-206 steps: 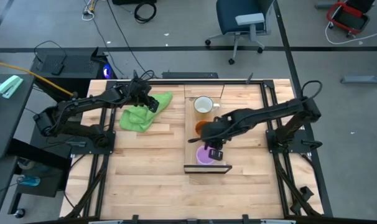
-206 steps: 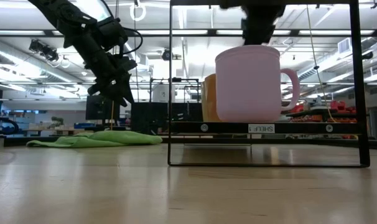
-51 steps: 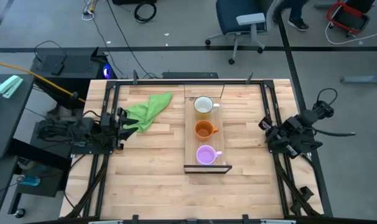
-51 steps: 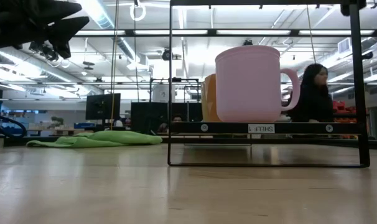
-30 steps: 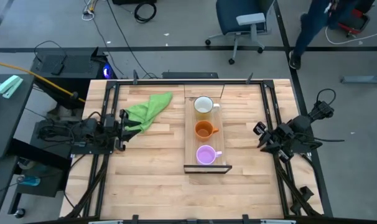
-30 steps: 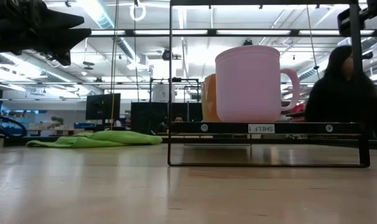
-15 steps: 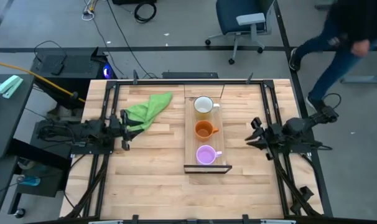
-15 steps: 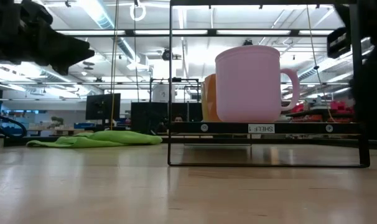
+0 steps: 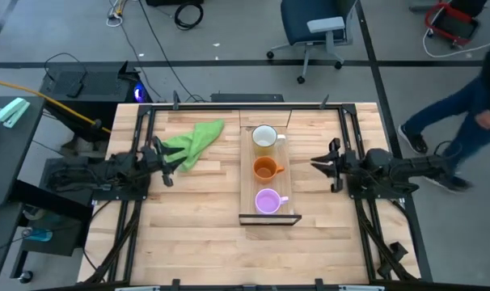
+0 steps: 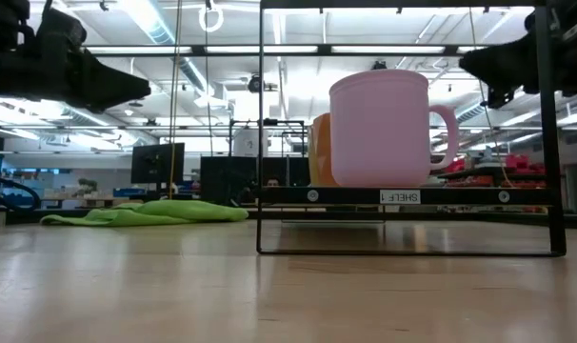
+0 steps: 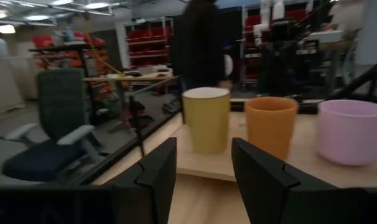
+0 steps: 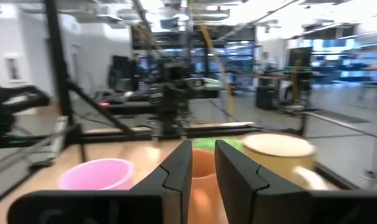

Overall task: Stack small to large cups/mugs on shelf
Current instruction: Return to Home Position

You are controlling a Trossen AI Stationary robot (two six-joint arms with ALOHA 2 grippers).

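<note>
3 mugs (image 9: 265,168) line the shelf (image 9: 247,182). Flanking it, left gripper (image 9: 164,153) is parted and empty, right gripper (image 9: 318,162) barely parted. A stray swing could topple them.

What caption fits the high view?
Yellow mug, orange mug and purple mug lined up on the shelf; left pincer and right pincer wait at either side.

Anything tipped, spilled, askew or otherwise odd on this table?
Nothing stands out. The yellow mug, orange mug and purple mug stand upright in a row on the shelf; the green cloth lies crumpled beside it. Left gripper and right gripper hover at the table's sides, empty.
</note>
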